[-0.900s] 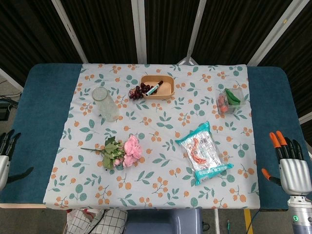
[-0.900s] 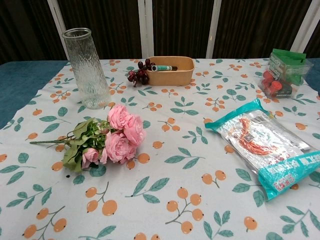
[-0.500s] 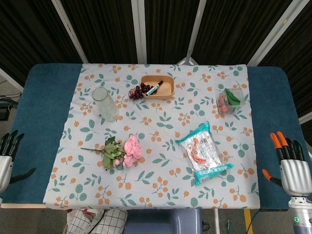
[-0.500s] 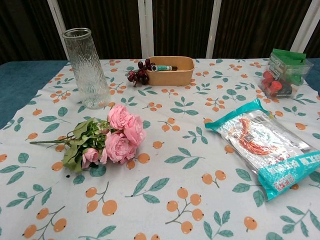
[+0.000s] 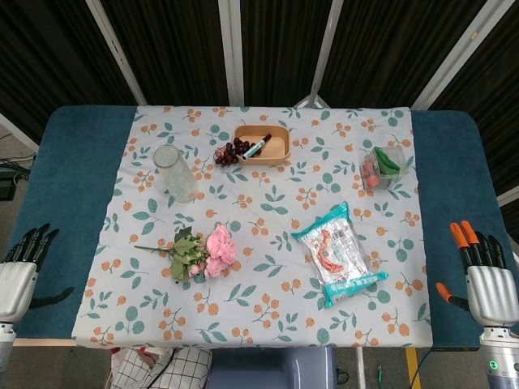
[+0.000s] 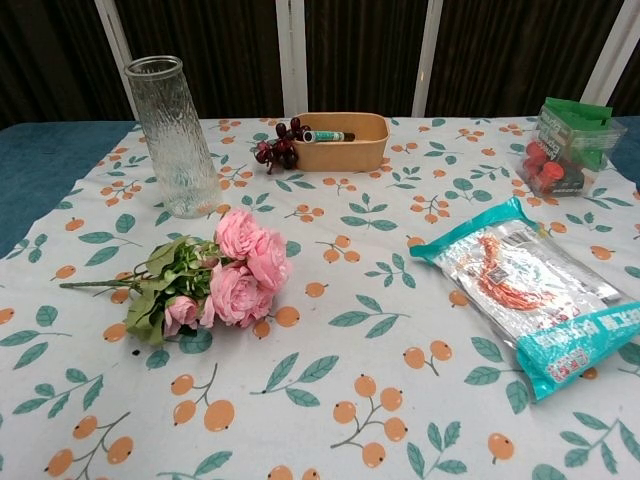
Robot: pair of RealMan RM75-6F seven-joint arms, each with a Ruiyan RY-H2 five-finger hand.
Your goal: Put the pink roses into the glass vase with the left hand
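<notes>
A bunch of pink roses (image 5: 203,253) (image 6: 225,276) with green leaves lies flat on the patterned cloth, stem pointing left. The empty glass vase (image 5: 174,172) (image 6: 174,136) stands upright behind it at the left. My left hand (image 5: 20,277) hovers at the table's front left corner, fingers apart, holding nothing, well left of the roses. My right hand (image 5: 483,279) with orange fingertips hangs at the front right edge, fingers spread and empty. Neither hand shows in the chest view.
A tan tray (image 5: 262,145) (image 6: 340,141) with a marker sits at the back, dark grapes (image 5: 228,152) beside it. A clear box of red and green items (image 5: 384,166) (image 6: 563,148) stands back right. A teal snack bag (image 5: 338,254) (image 6: 535,291) lies right of the roses.
My left hand has moved right, further into the head view toward the table. The right hand and the objects have stayed put.
</notes>
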